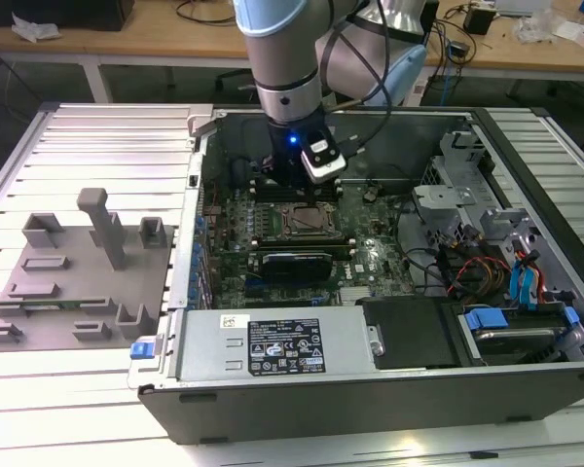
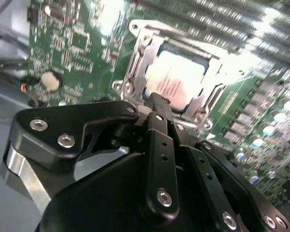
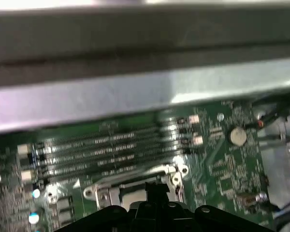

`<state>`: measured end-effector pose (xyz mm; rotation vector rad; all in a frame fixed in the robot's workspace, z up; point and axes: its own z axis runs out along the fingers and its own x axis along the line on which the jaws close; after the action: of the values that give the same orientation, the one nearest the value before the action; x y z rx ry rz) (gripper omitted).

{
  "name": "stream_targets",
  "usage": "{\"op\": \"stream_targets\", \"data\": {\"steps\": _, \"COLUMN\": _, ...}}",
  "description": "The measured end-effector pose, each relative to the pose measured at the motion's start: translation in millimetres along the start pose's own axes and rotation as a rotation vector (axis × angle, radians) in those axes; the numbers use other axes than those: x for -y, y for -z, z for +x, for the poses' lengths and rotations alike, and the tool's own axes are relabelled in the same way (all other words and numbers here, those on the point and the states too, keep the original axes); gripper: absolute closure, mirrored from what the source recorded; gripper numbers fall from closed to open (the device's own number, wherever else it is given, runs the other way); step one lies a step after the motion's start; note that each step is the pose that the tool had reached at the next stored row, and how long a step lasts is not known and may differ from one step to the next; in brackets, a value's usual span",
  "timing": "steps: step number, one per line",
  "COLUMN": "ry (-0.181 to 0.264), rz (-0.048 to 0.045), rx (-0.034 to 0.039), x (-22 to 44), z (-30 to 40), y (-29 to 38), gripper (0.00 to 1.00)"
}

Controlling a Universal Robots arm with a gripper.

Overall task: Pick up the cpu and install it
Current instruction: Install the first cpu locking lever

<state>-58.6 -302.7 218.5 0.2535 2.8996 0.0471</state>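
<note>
As we scan the exterior view from its left, we first meet a grey fixture plate (image 1: 73,292) with upright blocks, lying on the ribbed metal surface (image 1: 97,156) beside an open computer case (image 1: 370,389). A long power supply unit (image 1: 273,345) runs along the case's near wall. Further toward the exterior view's right, inside the case, lies the green motherboard (image 1: 273,263), and above its middle hangs the robot arm (image 1: 282,58) with a small blue light at its wrist. Its end effector (image 1: 307,190) hovers just above the socket frame (image 1: 305,222). At the exterior view's far right we see a drive bay (image 1: 511,326) with blue tabs and coloured cables.

In the second wrist view the cpu (image 2: 176,79) sits inside the socket frame (image 2: 135,58), its pale shiny top facing up, with the metal frame around it. The end effector (image 2: 157,101) has its dark fingers drawn together just beside the chip's edge, holding nothing. A round coin battery (image 2: 50,79) lies on the board well apart from the socket. In the first wrist view we see memory slots (image 3: 106,150) beside the socket.
</note>
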Motion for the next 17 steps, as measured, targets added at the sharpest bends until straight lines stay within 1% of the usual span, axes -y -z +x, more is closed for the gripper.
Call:
{"op": "stream_targets", "data": {"steps": 1, "ry": 0.0, "rz": 0.0031, "rx": -0.0018, "x": 0.2, "z": -0.1, "y": 0.0, "gripper": 0.89}}
{"op": "stream_targets", "data": {"steps": 3, "ry": 0.0, "rz": 0.0034, "rx": -0.0018, "x": 0.2, "z": -0.1, "y": 0.0, "gripper": 0.89}}
{"op": "stream_targets", "data": {"steps": 4, "ry": 0.0, "rz": 0.0046, "rx": -0.0073, "x": 0.1, "z": -0.6, "y": -0.2, "gripper": 0.89}}
{"op": "stream_targets", "data": {"steps": 5, "ry": 0.0, "rz": 0.0088, "rx": -0.0311, "x": -0.2, "z": -2.0, "y": -0.8, "gripper": 0.89}}
{"op": "stream_targets", "data": {"steps": 6, "ry": 0.0, "rz": 0.0115, "rx": -0.0471, "x": -0.4, "z": -3.0, "y": -1.1, "gripper": 0.89}}
{"op": "stream_targets", "data": {"steps": 7, "ry": -0.001, "rz": 0.0153, "rx": -0.0697, "x": -0.5, "z": -4.3, "y": -1.6, "gripper": 0.89}}
{"op": "stream_targets", "data": {"steps": 8, "ry": -0.001, "rz": 0.0186, "rx": -0.0873, "x": -0.7, "z": -5.3, "y": -1.9, "gripper": 0.89}}
{"op": "stream_targets", "data": {"steps": 9, "ry": -0.001, "rz": 0.0241, "rx": -0.117, "x": -0.9, "z": -7.0, "y": -2.3, "gripper": 0.89}}
{"op": "stream_targets", "data": {"steps": 10, "ry": -0.001, "rz": 0.027, "rx": -0.1336, "x": -1.0, "z": -8.0, "y": -2.6, "gripper": 0.89}}
{"op": "stream_targets", "data": {"steps": 11, "ry": -0.001, "rz": 0.0294, "rx": -0.1471, "x": -1.1, "z": -8.5, "y": -2.7, "gripper": 0.89}}
{"op": "stream_targets", "data": {"steps": 13, "ry": -0.001, "rz": 0.0294, "rx": -0.1486, "x": -1.2, "z": -9.2, "y": -3.0, "gripper": 0.89}}
{"op": "stream_targets", "data": {"steps": 15, "ry": -0.002, "rz": 0.03, "rx": -0.152, "x": -2.1, "z": -14.2, "y": -4.2, "gripper": 0.89}}
{"op": "stream_targets", "data": {"steps": 16, "ry": -0.002, "rz": 0.0304, "rx": -0.1551, "x": -1.6, "z": -16.5, "y": -4.6, "gripper": 0.89}}
{"op": "stream_targets", "data": {"steps": 17, "ry": -0.002, "rz": 0.0306, "rx": -0.1561, "x": 1.5, "z": -17.1, "y": -4.6, "gripper": 0.89}}
